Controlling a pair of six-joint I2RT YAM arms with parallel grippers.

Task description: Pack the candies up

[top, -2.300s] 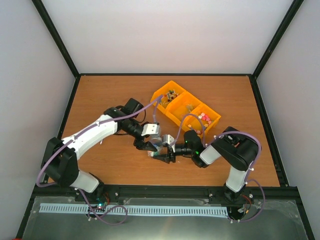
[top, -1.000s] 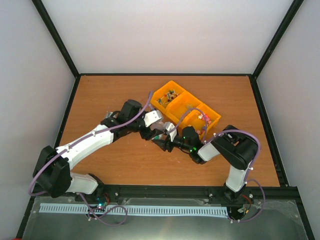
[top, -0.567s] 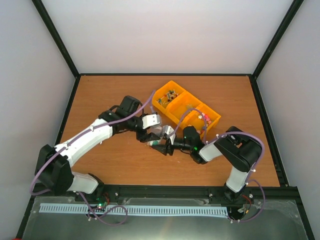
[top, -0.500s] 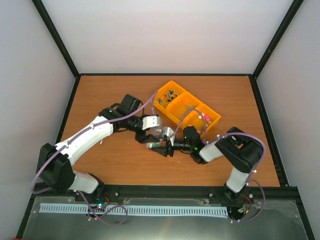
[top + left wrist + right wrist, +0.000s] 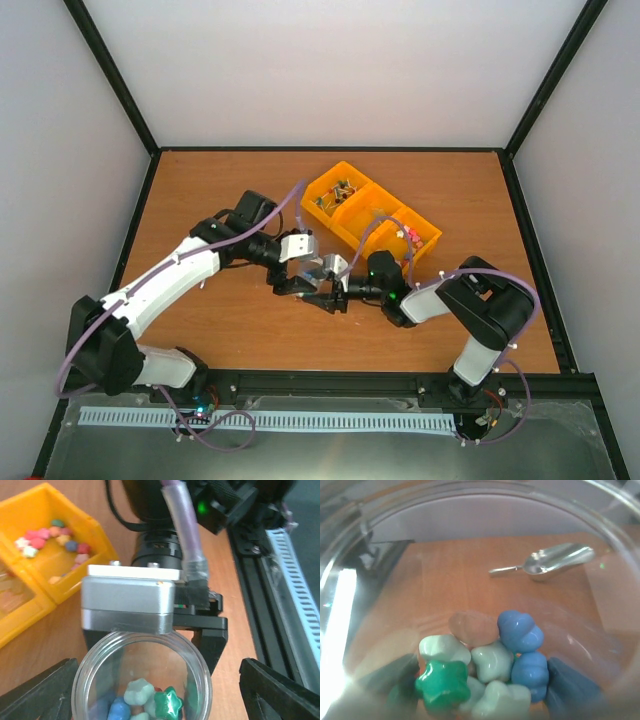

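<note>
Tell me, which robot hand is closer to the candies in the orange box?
Right. The right gripper, holding the jar, sits in front and left of the candies in the orange bin; the left gripper is farther left, open around the jar's mouth.

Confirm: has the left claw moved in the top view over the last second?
Yes. The left claw has pulled back from the bin, down the frame, and now stands open around the jar held by the right claw.
</note>
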